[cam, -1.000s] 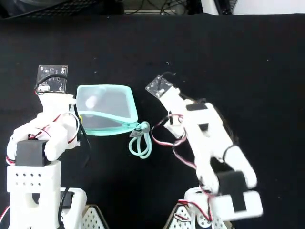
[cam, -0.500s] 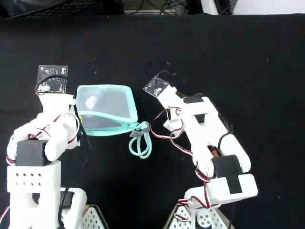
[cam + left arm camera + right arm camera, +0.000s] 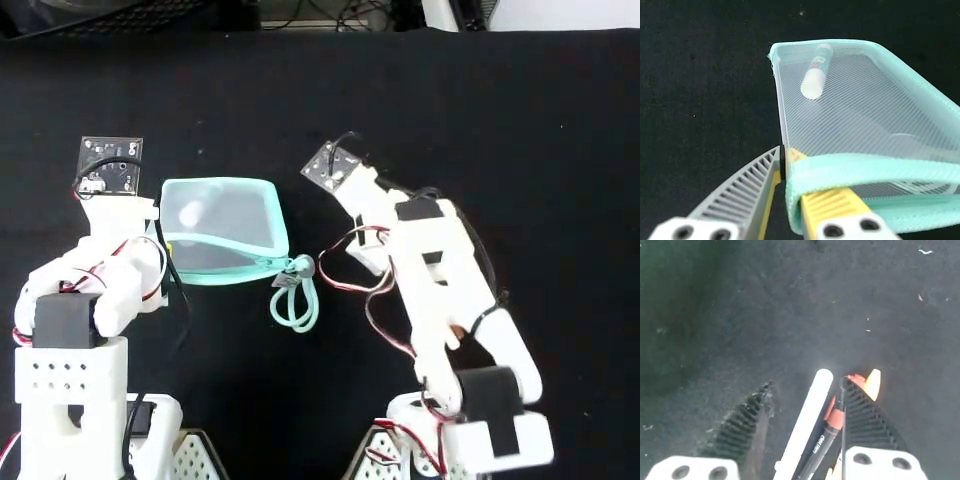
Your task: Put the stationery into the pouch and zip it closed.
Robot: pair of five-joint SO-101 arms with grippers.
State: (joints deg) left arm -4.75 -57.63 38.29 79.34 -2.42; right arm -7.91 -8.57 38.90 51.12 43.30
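1. The left gripper [image 3: 784,161] is clamped on the left end of the mint pouch [image 3: 220,228], which lies on a black table [image 3: 520,130].
2. A white stick [image 3: 814,83] lies inside the pouch.
3. To the right of the pouch, the right gripper [image 3: 807,385] has its jaws apart around a white pen [image 3: 807,415] and a dark pen [image 3: 826,436].

A black cloth-covered worktop [image 3: 560,150] spans the scene, dotted with pale lint specks [image 3: 925,251]. Beyond its far edge lie tangled dark cables [image 3: 330,12] and, at the corner, a white surface [image 3: 560,12].
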